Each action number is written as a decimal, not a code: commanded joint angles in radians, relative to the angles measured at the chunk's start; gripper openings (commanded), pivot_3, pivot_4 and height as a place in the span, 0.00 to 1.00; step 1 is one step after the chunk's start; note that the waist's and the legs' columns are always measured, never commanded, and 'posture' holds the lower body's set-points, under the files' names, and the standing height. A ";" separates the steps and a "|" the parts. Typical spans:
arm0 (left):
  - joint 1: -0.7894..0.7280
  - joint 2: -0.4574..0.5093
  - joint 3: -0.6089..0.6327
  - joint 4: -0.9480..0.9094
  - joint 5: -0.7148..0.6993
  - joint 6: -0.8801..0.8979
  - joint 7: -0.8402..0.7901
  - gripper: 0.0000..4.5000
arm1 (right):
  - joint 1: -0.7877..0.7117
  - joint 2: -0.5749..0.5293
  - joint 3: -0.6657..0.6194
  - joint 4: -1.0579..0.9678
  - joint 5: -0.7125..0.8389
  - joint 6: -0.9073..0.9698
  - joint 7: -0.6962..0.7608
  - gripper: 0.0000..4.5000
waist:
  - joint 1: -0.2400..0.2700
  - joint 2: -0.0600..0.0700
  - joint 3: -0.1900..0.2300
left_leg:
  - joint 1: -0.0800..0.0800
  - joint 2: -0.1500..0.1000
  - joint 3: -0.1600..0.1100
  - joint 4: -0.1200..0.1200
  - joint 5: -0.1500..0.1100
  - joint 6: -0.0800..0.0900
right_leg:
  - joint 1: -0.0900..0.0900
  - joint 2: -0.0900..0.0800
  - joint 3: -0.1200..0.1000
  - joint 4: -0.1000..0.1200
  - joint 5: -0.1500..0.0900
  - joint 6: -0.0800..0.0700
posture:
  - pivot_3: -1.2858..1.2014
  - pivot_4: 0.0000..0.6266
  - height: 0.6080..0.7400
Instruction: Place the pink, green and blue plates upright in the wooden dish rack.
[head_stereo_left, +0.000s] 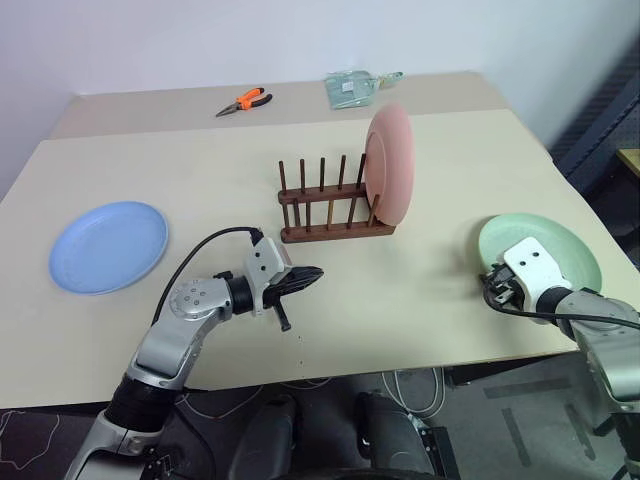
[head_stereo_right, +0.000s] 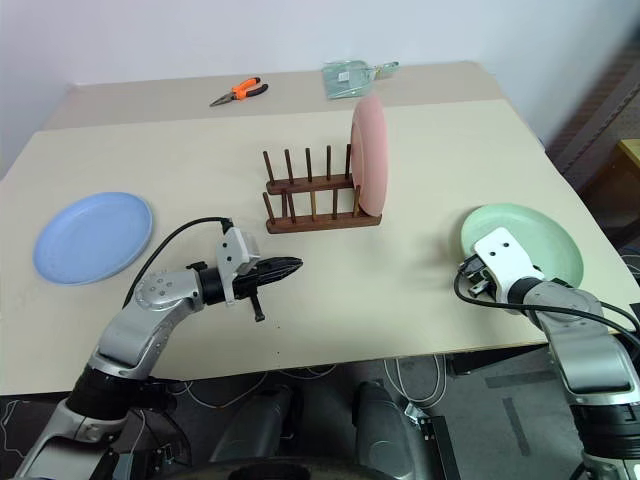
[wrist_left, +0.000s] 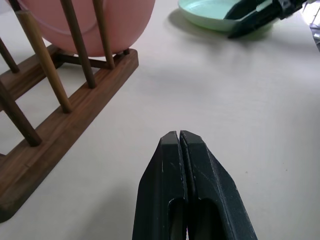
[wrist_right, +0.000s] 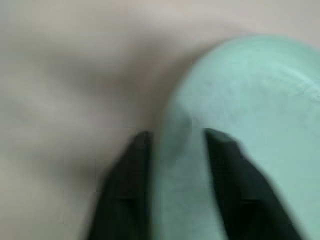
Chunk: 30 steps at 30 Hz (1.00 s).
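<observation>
beige table (head_stereo_left: 420, 290): pink plate (head_stereo_left: 388, 166) upright at rack's (head_stereo_left: 335, 210) right end, blue plate (head_stereo_left: 108, 246) flat far left. left gripper (wrist_left: 181, 145) pinched shut, empty. right gripper (wrist_right: 172, 137) fingers straddle green plate (head_stereo_left: 545, 245) rim.

You have a salmon pink plate (head_stereo_left: 390, 165) standing in a dark brown wooden rack (head_stereo_left: 335, 212), its pegs the same brown with lighter streaks of grain. The blue plate (head_stereo_left: 108, 246) is a plain light blue, unpatterned. The green plate (head_stereo_left: 545, 245) is a pale mint, also plain. Your table (head_stereo_left: 420, 290) is a uniform pale beige. The left gripper (head_stereo_left: 308, 275) has matte black fingers on a silver-grey arm with a white housing; the right gripper (wrist_right: 175, 150) shows the same black fingers against the mint. At the far edge you will note pliers (head_stereo_left: 244, 100) with orange and black handles, and a clear greenish packet (head_stereo_left: 352, 88).
</observation>
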 joint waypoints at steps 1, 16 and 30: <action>-0.017 -0.002 0.002 -0.010 0.002 -0.025 -0.006 0.00 | -0.042 0.011 -0.028 -0.011 -0.004 0.018 -0.023 0.00 | -0.002 0.000 0.000 | 0.000 0.000 0.001 0.000 0.000 0.000 | 0.000 0.000 0.000 0.000 0.000 0.000 | 0.52 0.24 0.98; -0.032 -0.004 0.129 0.085 0.033 -0.128 0.107 0.00 | -0.693 0.263 -0.162 -0.239 0.666 0.030 0.035 0.00 | -0.018 0.000 0.001 | 0.001 0.001 -0.005 -0.002 0.000 0.000 | 0.000 0.002 -0.004 0.001 0.002 0.004 | 0.52 0.24 0.98; 0.083 0.063 0.254 0.022 -0.032 -0.094 0.102 0.00 | -0.759 0.661 -0.057 -0.060 1.102 0.102 -0.374 0.00 | -0.022 0.001 0.001 | 0.000 0.000 -0.004 -0.002 0.000 0.000 | -0.002 -0.002 -0.003 0.002 0.003 0.003 | 0.52 0.24 0.98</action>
